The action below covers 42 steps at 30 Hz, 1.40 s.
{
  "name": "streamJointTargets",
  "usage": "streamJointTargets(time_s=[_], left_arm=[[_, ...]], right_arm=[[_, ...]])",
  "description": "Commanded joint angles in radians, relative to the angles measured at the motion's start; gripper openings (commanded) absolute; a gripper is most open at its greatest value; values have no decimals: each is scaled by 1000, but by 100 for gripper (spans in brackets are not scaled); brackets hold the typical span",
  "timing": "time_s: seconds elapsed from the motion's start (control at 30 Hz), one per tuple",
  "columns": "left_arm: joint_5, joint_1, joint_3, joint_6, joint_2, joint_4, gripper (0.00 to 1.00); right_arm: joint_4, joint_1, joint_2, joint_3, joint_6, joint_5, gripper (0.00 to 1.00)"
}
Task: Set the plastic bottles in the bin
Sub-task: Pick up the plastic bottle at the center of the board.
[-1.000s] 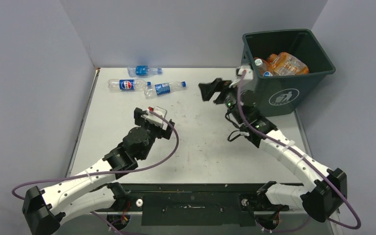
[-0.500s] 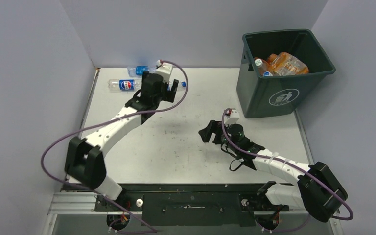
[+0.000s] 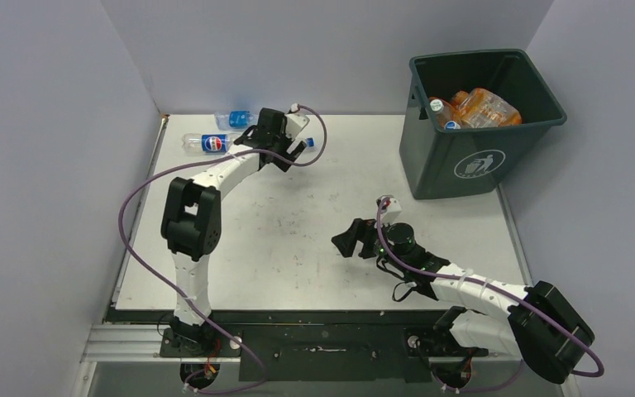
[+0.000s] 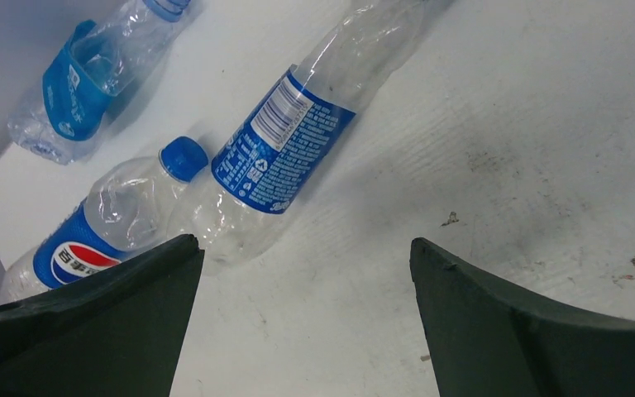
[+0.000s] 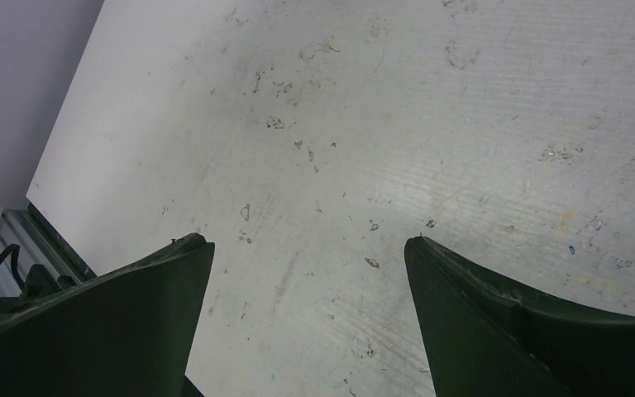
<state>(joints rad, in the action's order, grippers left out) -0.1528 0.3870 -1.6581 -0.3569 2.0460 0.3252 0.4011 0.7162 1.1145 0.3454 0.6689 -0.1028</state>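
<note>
Three clear plastic bottles lie at the table's back left: a light-blue-labelled one [image 3: 236,118] [image 4: 78,83], a Pepsi one [image 3: 209,143] [image 4: 99,236], and a dark-blue-labelled one [image 4: 285,145] whose cap end [image 3: 306,142] pokes out from under my left gripper [image 3: 274,147] [image 4: 306,248]. That gripper hangs open just above and in front of the dark-blue-labelled bottle, holding nothing. My right gripper [image 3: 349,240] [image 5: 307,241] is open over bare table in the middle. The dark green bin [image 3: 463,165] stands at the back right with orange bottles [image 3: 484,107] inside.
Grey walls close in the table [image 3: 331,190] on the left and at the back. The left arm's purple cable [image 3: 136,203] loops over the table's left side. The bin stands against the right edge.
My left arm has swung from mid-table out to the back left, over the bottles. My right arm has pulled back from beside the bin to low over the table's middle, empty.
</note>
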Motion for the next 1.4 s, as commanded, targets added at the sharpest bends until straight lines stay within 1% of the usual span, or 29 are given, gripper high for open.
streamJointTargets(time_s=[0.0,0.1,0.23,0.33,0.47,0.6,0.63,0.83,0.87,0.93,0.97,1.13,1.27,1.37], left_arm=[[15,7,-93,-172,67,-28,96],[-6,6,-129,-191,126,-63,96],[11,6,-208,-187,208,-46,96],[15,6,-237,-186,247,-54,96],[-23,3,-252,-167,284,-111,96],[-27,-2,-288,-156,327,-114,100],[-28,-2,-292,-154,335,-113,98],[-8,-6,-285,-107,372,-98,76],[-5,-7,-276,-108,375,-98,67],[-29,-5,-253,-114,373,-120,45],[-37,-5,-240,-113,366,-131,42],[-50,-4,-210,-65,299,-162,40],[-54,14,-185,-13,200,-184,36],[-12,24,-169,76,107,-176,33]], right_arm=[[67,12,-14,-2,5,-44,89],[56,13,-19,-12,3,-43,89],[28,12,-35,-10,-6,-34,89],[3,13,-58,-5,-11,-22,89],[-3,12,-74,-5,-4,-22,89],[-11,15,-55,9,-6,-32,89],[-16,15,-55,12,-6,-32,89],[-26,15,-76,10,-10,-27,89],[-29,14,-77,10,-9,-28,89],[-35,14,-81,10,-8,-31,89],[-36,15,-87,9,-7,-31,89],[-57,14,-113,10,-16,-20,89],[-84,15,-140,23,-35,-8,89],[-137,14,-172,53,-87,17,89]])
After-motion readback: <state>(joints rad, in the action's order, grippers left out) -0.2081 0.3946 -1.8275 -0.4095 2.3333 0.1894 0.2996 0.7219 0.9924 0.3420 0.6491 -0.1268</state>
